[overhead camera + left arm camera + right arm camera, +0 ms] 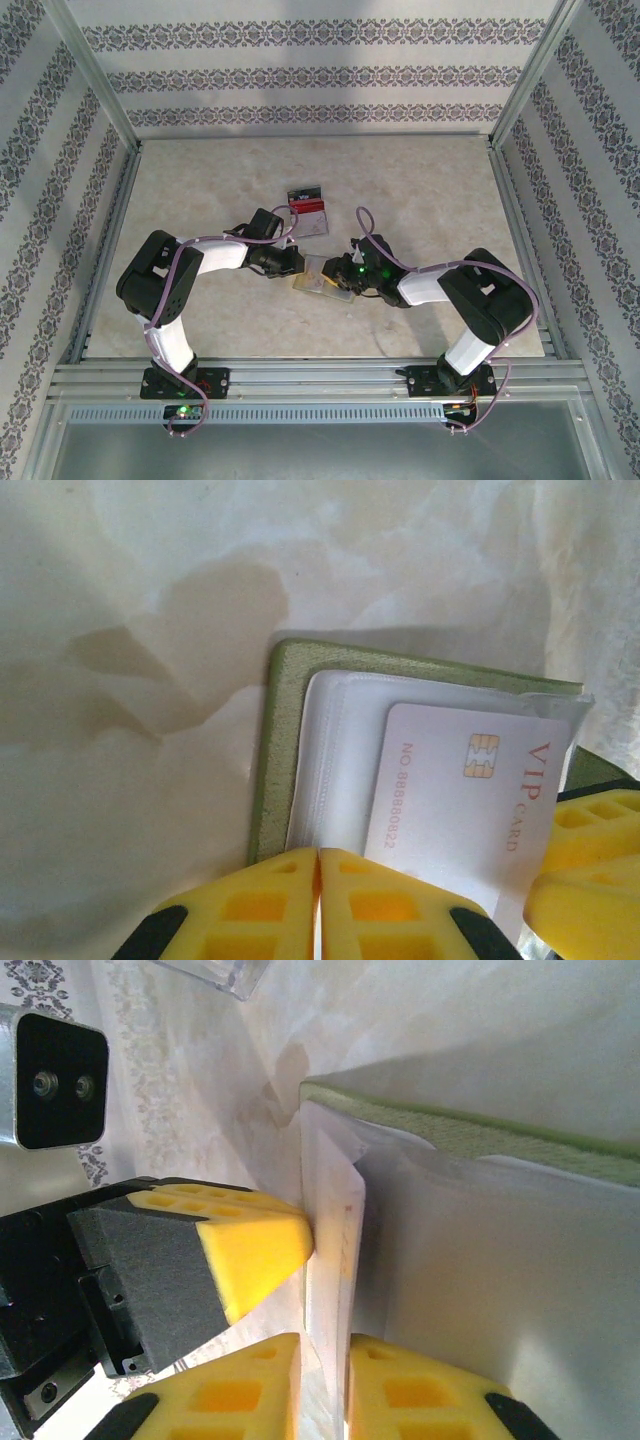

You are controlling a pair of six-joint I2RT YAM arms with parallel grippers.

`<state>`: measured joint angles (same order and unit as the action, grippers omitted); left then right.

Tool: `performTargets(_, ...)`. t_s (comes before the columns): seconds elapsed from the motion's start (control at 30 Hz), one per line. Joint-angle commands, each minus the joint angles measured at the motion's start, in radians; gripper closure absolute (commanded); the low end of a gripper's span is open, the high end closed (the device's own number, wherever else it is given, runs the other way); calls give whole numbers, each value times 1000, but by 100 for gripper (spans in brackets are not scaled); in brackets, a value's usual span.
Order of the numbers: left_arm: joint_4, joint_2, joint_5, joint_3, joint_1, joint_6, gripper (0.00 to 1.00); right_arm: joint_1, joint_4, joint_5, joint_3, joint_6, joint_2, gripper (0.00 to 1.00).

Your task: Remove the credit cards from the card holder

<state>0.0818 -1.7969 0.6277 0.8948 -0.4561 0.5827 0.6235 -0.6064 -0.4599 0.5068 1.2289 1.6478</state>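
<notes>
The small flat olive-green folding card holder [322, 278] is lying open on the pale marbled tabletop [200, 190] between the arms. Its translucent sleeves are holding a pale pinkish VIP card [450, 800], whose lettering is running toward the left fingers [320, 900]. These are pressing together on the holder's near edge. The right fingers [325, 1390] are closing around that card's thin edge. A red-and-dark card [306, 198] and a pinkish card [314, 224] are lying just beyond.

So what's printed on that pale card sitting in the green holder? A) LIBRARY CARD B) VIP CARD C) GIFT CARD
B: in the left wrist view, the card tucked in the card holder plainly reads VIP CARD.
</notes>
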Motion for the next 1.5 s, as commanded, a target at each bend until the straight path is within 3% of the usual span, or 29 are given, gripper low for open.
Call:
performTargets(0.0, 84, -30, -49, 4, 5, -25, 89, -7, -10, 18, -16, -17, -29, 83)
performTargets(0.67, 79, -34, -54, 3, 5, -25, 90, -15, 33, 45, -57, -26, -86, 85)
performTargets(0.97, 71, -26, -50, 3, 4, -20, 89, -21, 69, 63, -77, -40, -124, 92)
performTargets(1.47, 42, 160, -14, 41, 15, 12, 67, -39, 199, 86, -92, -95, -206, 97)
